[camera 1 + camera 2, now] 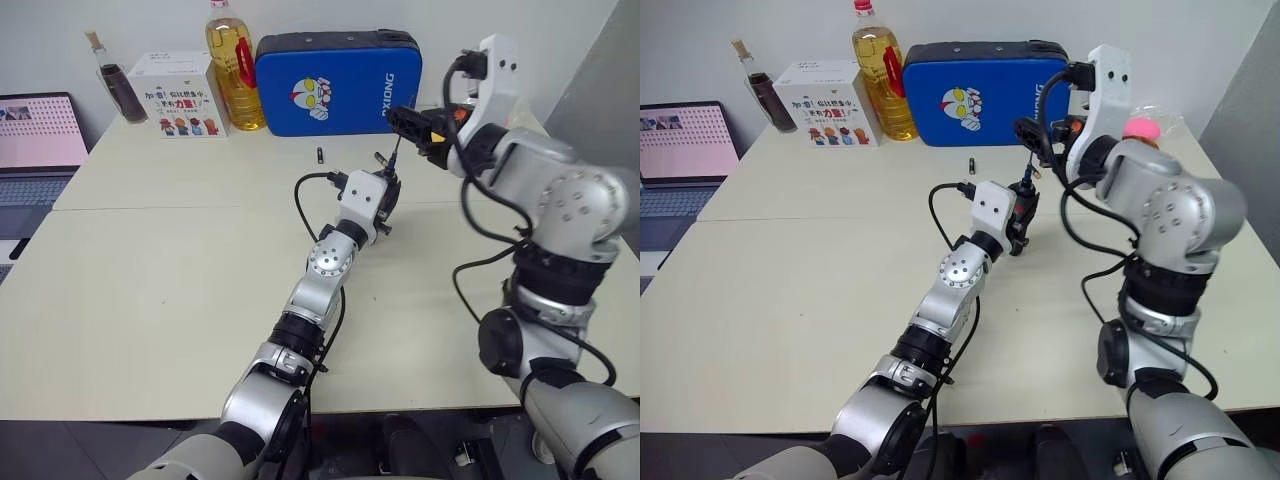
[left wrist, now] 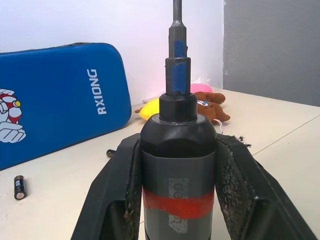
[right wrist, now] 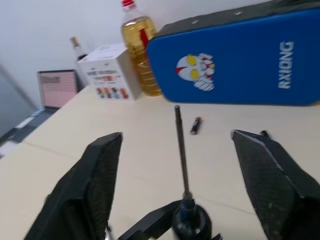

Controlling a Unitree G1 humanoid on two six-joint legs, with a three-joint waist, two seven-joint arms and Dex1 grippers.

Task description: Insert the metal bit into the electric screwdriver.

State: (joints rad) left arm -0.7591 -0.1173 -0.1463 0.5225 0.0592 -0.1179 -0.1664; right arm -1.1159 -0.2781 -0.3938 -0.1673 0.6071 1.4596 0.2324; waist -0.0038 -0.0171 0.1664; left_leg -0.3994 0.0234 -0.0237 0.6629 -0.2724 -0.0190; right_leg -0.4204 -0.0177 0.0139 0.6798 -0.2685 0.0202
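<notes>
Nearby, a small battery lies before the blue case.

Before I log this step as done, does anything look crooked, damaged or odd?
Nothing stands out. The thin dark grey metal bit stands straight in the nose of the slim black electric screwdriver with the red band, which the left pincer clamps upright. The right pincer is open around the bit, not touching it.

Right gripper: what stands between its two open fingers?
In the right wrist view, the metal bit stands upright between the right gripper's fingers, touching neither, its lower end seated in the electric screwdriver.
</notes>
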